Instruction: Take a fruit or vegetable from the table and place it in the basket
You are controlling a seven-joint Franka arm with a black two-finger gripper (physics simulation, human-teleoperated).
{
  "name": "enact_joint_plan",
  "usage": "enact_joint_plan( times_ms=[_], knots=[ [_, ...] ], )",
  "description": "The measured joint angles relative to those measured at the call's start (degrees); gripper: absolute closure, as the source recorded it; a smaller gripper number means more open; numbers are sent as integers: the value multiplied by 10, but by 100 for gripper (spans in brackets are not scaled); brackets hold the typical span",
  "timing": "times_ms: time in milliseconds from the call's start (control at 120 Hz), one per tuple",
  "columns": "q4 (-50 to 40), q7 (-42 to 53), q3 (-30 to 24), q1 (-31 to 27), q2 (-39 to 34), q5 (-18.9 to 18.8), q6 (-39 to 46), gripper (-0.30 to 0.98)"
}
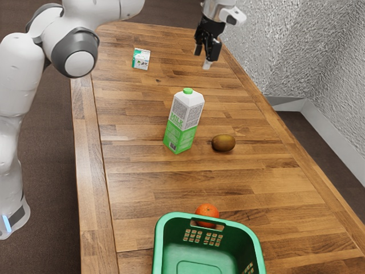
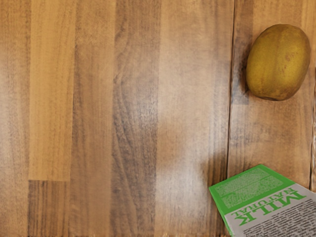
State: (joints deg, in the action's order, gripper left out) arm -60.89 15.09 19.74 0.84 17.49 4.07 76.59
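The gripper (image 1: 202, 57) is positioned above the table (image 1: 148, 188), with its fingers spread and nothing grasped. Two candidate items are presented. The kiwi (image 1: 223, 143) is located on the tabletop, below and well apart from the gripper, near the upright milk carton (image 1: 183, 121) but not touching it. In the wrist view, the kiwi is seen off-centre, on the same side as the carton. The orange (image 1: 207, 212) is located farther from the gripper, just beside the green basket (image 1: 160, 240), outside its rim and partly hidden by it.
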Motion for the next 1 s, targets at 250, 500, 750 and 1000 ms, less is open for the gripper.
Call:
enact_joint_plan(
  times_ms=[250,500,750,1000],
  knots=[
    [3,20,-3,11,-12,0,-21,2],
    [-1,34,-18,76,0,0,-22,2],
    [-120,42,-59,129,-16,-2,40,2],
    [-225,44,-81,130,-44,-4,64,2]
  ],
)
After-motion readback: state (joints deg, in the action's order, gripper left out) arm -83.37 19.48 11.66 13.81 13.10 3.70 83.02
